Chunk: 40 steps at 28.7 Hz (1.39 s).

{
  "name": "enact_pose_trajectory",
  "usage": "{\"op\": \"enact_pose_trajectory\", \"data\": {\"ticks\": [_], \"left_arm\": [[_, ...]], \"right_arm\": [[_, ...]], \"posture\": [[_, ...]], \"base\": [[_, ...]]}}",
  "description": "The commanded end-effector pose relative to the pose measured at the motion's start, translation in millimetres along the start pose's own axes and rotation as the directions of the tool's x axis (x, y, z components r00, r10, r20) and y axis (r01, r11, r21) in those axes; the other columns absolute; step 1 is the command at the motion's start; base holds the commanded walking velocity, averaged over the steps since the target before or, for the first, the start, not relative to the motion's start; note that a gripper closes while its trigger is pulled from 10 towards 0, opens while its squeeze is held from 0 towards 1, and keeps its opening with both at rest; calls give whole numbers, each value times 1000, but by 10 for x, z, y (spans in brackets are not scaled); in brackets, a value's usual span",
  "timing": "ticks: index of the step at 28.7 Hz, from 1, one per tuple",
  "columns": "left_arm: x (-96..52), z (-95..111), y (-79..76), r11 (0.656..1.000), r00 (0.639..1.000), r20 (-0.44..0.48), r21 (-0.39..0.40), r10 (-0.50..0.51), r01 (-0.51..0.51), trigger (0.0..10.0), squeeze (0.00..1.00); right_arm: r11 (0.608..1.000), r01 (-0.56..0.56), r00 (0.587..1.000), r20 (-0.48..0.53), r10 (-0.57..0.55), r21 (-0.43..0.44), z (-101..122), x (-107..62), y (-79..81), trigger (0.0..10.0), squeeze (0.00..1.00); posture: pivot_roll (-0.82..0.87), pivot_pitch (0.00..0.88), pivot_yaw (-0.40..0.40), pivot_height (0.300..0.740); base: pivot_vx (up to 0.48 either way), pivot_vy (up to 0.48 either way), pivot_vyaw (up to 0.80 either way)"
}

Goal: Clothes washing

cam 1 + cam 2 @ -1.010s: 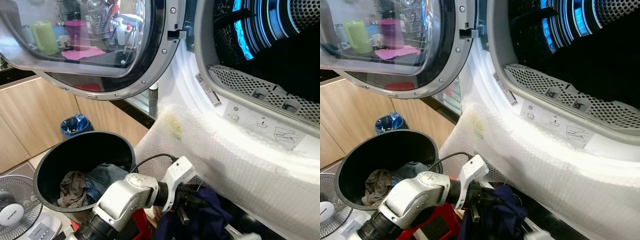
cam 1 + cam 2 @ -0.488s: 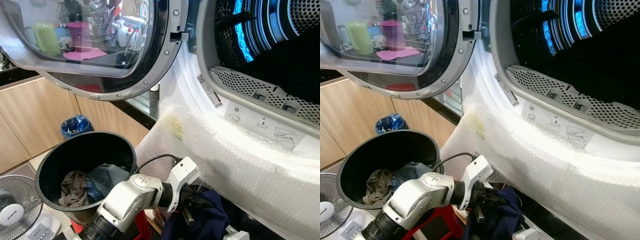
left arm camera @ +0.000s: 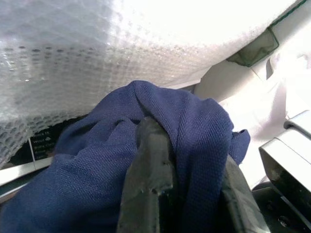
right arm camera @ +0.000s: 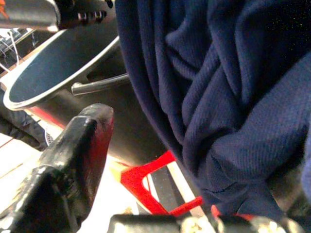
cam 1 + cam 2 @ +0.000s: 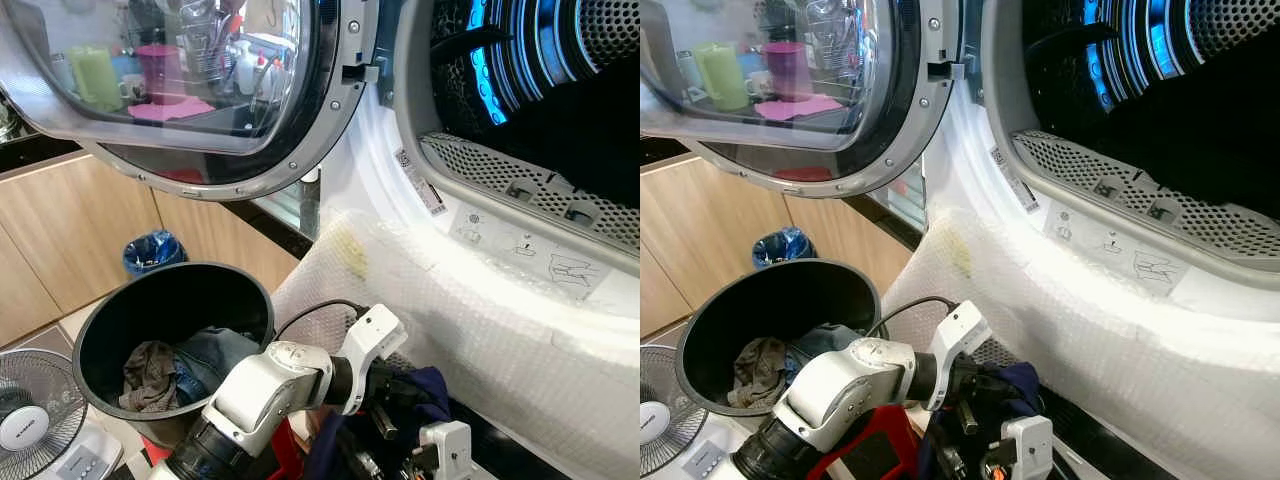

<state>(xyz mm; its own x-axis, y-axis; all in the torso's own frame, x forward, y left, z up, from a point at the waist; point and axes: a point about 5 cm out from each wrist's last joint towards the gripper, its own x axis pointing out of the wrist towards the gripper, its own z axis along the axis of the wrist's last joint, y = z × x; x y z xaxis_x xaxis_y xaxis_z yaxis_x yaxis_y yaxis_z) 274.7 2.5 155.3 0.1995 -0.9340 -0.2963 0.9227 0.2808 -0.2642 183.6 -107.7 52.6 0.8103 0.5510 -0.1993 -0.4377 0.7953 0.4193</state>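
Observation:
A navy blue garment point(image 5: 432, 386) hangs bunched below the washer's open drum point(image 5: 560, 110), against the bubble wrap point(image 5: 450, 300) draped over the front. My left gripper point(image 5: 398, 392) is shut on it; in the left wrist view the cloth point(image 3: 146, 111) wraps over both fingers point(image 3: 148, 165). My right gripper point(image 4: 189, 145) has come up beside the garment, its white wrist point(image 5: 446, 446) showing at the bottom. It stands open. One finger point(image 4: 77, 145) is bare and the navy cloth point(image 4: 218, 97) hangs across the gap, hiding the other finger.
The round washer door point(image 5: 180, 90) stands open to the left. A black bucket point(image 5: 100, 320) holding more clothes point(image 5: 175, 365) sits on a red stool point(image 5: 875, 450). A white fan point(image 5: 30, 410) and a blue-lined bin point(image 5: 150, 250) stand by wooden cabinets.
My left arm has carried the navy garment a little up and to the right. My right arm's white wrist has risen into view at the bottom, close to the cloth.

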Motion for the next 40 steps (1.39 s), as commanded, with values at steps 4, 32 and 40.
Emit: {"op": "enact_pose_trajectory", "data": {"ticks": [4, 32, 40], "left_arm": [[1, 129, -23, 1000, 1000, 25, 23, -5, 4, 0, 0], [-66, 144, 24, 999, 999, 30, -4, 39, -39, 0, 0], [-75, 146, 30, 999, 999, 30, -2, 44, -44, 0, 0]], "right_arm": [[995, 96, 995, -26, -96, -18, -43, 45, -102, 10000, 0], [910, 400, 904, 117, -412, 108, 9, 93, -578, 0, 0], [950, 284, 943, 142, -301, 127, -3, 129, -431, 0, 0]], "posture": [[105, 90, -53, 740], [135, 107, -44, 740], [138, 108, -41, 740]], "base": [[0, 0, 0], [0, 0, 0], [0, 0, 0]]}}
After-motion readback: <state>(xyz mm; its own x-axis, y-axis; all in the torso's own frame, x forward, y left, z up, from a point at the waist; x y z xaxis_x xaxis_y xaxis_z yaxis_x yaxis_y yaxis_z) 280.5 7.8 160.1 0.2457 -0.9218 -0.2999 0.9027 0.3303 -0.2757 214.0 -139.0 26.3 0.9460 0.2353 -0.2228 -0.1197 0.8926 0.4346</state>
